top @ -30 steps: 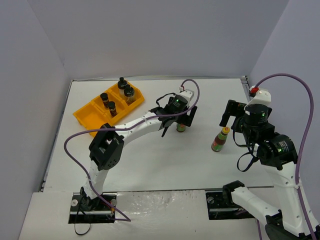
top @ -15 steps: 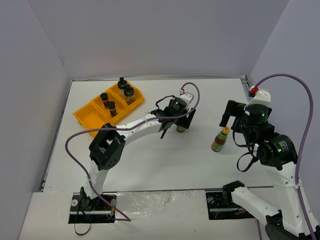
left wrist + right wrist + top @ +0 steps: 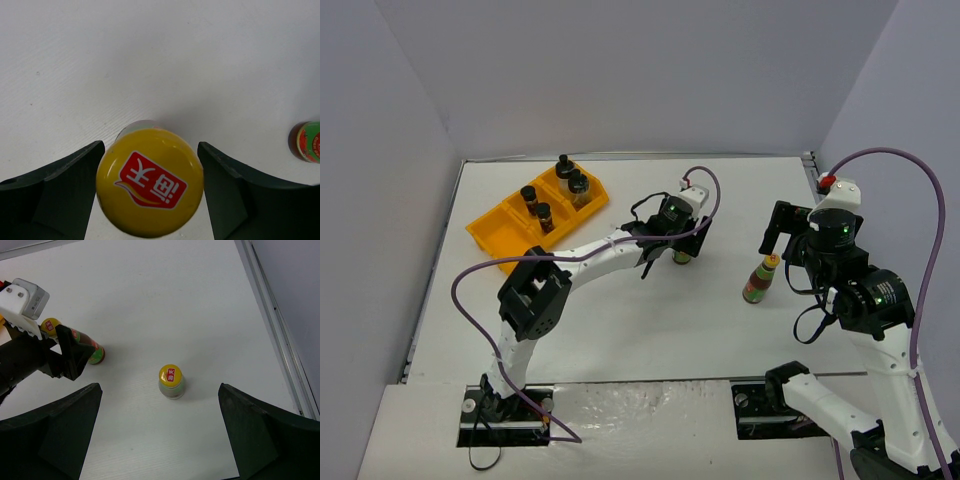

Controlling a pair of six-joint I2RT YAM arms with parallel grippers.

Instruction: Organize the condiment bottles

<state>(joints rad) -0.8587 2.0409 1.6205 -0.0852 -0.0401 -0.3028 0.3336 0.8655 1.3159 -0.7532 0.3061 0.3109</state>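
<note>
Yellow-capped sauce bottle [image 3: 150, 187] between fingers [image 3: 60, 185] of left tool [image 3: 150, 147]

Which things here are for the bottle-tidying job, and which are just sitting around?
For the job:
sauce bottle inside the left claw
second sauce bottle, standing alone
four black-capped jars
orange tray holding the jars

Just there:
purple cables

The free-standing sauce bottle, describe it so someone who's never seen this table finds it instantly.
On the white table, look at the right side, beside the right arm. A slim yellow-capped sauce bottle stands there upright and alone; its twin, further left, sits between the fingers of the left gripper.
</note>
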